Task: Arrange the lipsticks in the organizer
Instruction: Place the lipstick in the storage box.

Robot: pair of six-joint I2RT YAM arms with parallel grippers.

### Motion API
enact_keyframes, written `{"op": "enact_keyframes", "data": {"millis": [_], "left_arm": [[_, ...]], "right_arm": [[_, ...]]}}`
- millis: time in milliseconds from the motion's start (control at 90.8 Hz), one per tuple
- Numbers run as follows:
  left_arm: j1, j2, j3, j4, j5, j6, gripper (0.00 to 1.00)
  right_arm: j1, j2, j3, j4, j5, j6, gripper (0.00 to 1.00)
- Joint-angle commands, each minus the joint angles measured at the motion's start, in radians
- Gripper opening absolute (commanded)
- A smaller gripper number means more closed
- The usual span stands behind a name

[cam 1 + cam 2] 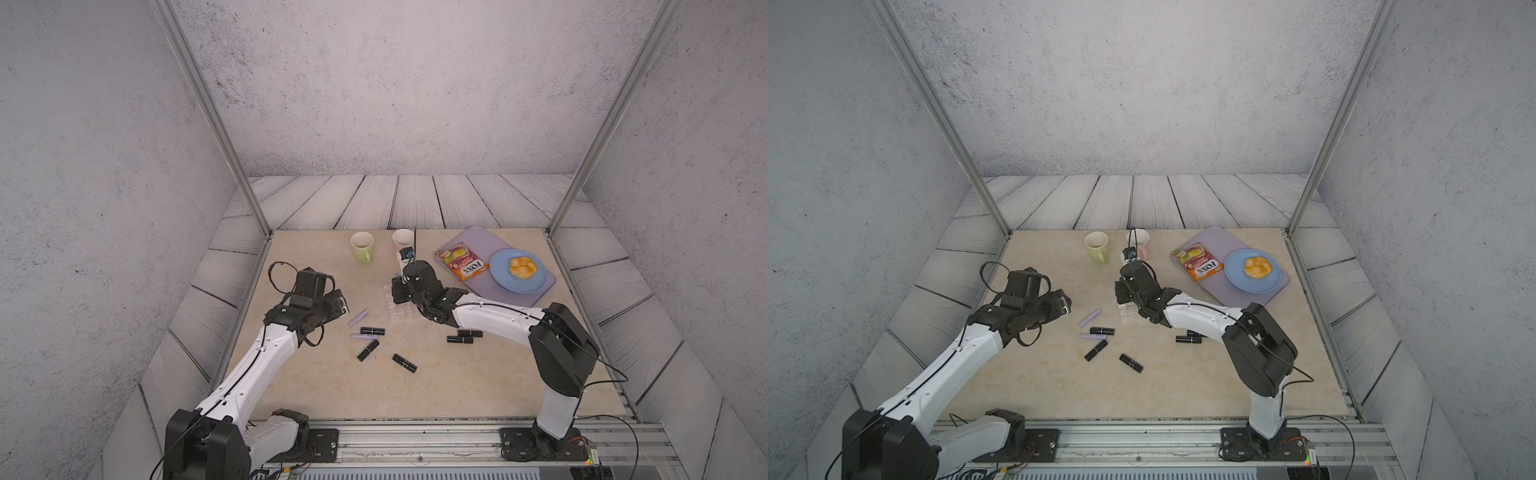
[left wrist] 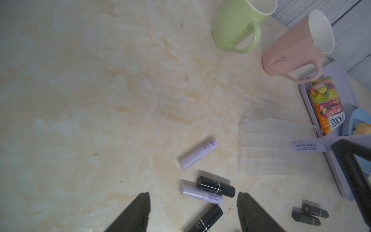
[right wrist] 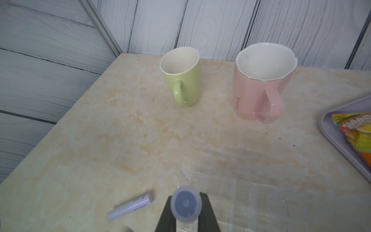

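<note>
Jaws apart, left gripper (image 2: 193,193) over tabletop (image 2: 100,100)

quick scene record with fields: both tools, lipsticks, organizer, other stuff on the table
left tool: open, empty, above the loose lipsticks
right tool: shut on a lilac lipstick, over the organizer
organizer: clear grid tray, no lipstick visible in its cells
loose on table: two lilac lipsticks, five black lipsticks, all lying flat
mugs: green mug, pink mug, both upright
lilac tray: holds Fox's candy bag and blue plate with a bun
</note>
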Motion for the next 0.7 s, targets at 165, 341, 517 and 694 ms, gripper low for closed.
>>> {"op": "enact_keyframes", "data": {"millis": [165,341,517,694], "left_arm": [[0.012,0.016,-0.009,-0.003,0.005,-0.010,0.74],[0.017,0.023,-0.011,-0.002,0.001,-0.010,0.74],[0.023,0.030,-0.007,-0.001,0.007,-0.005,0.74],[0.026,0.030,-0.008,0.000,0.005,-0.003,0.74]], "right_arm": [[0.001,0.094,0.098,0.062,0.035,-0.039,0.00],[0.000,0.128,0.106,0.091,0.050,-0.042,0.00],[0.001,0.155,0.102,0.108,0.064,-0.031,0.00],[0.001,0.163,0.084,0.124,0.083,-0.017,0.00]]}}
